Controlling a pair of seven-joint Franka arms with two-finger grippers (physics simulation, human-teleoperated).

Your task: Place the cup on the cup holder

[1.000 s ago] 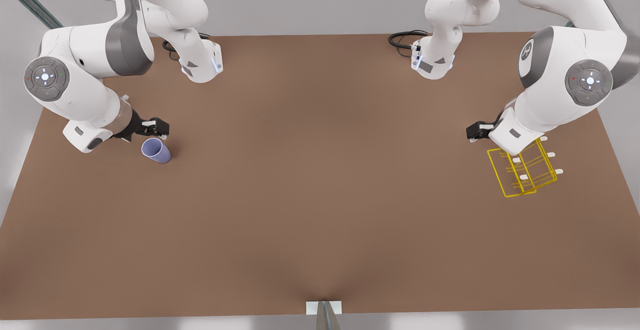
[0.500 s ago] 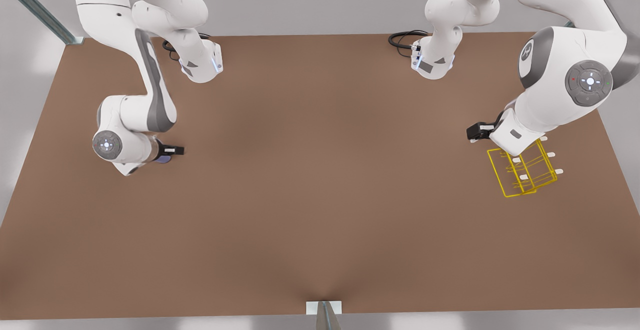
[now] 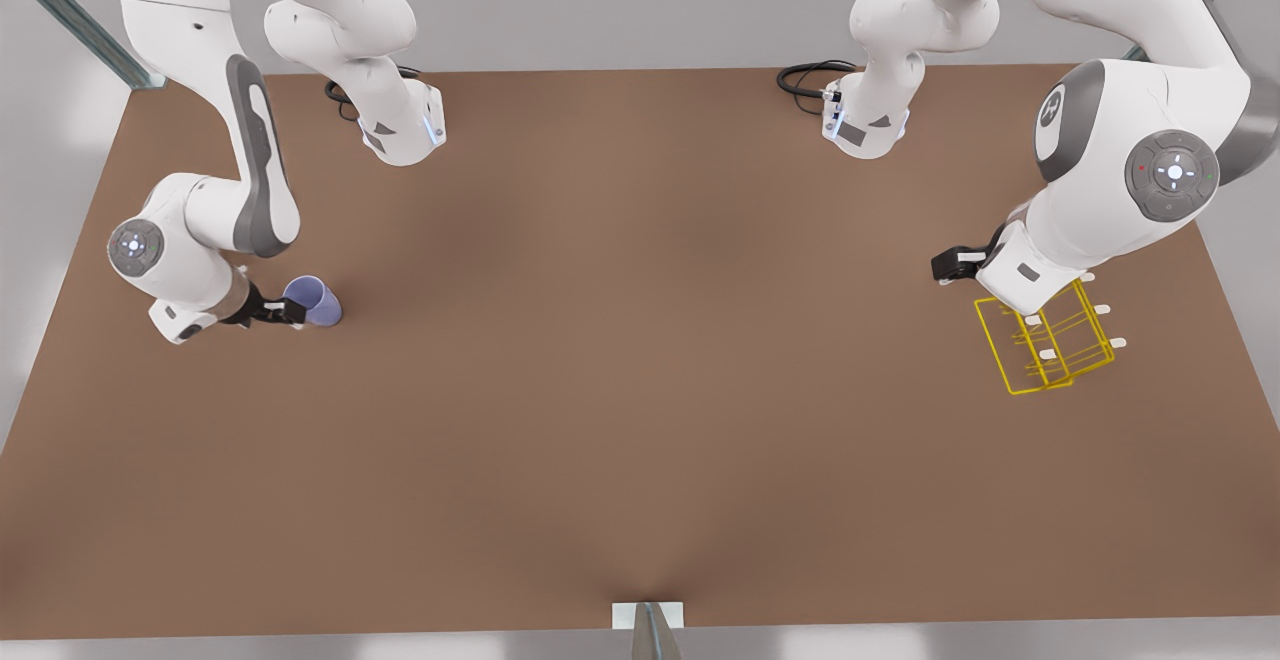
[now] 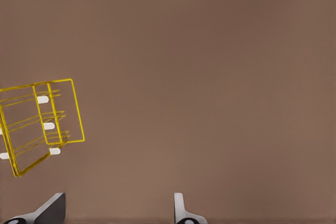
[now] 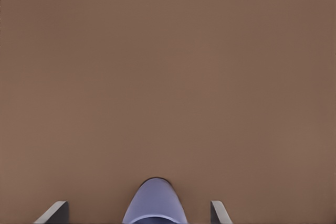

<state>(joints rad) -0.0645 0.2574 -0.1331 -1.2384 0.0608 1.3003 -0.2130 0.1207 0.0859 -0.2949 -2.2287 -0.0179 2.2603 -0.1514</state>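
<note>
the right gripper, at the front view's left, is spread near the cup, not yet pinching. the left gripper waits spread beside the holder.

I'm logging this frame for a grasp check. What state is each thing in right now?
cup: upright on the table, near the right end effector, not lifted.
cup holder: standing on the table, no cup on it.
right end effector: open, near the cup.
left end effector: open, empty, waiting beside the cup holder.
</note>
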